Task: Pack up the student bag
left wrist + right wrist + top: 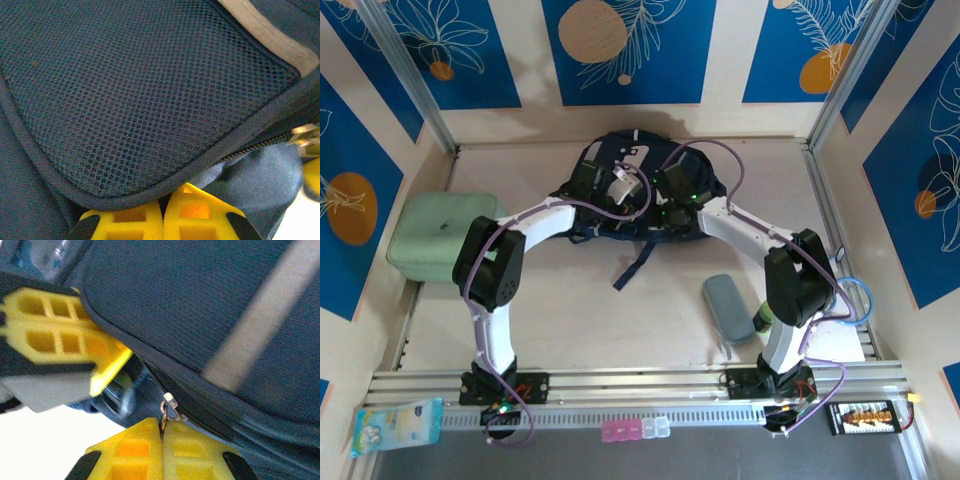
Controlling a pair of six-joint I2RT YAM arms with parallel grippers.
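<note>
Pinched shut on student bag (125, 100) hem with left gripper (162, 214); clamped on zipper pull (169, 407) with right gripper (161, 440); pale beige tabletop (620, 325) beneath, blue leaf-print panels (665, 65) around.

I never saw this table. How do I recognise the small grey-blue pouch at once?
On the table, look at the near right, beside the right arm. There, flat on the surface and apart from the dark navy student bag at the far side, lies the pouch. It is slim and grey-blue, whereas the case at the left edge is bigger, rounded and mint green.
</note>
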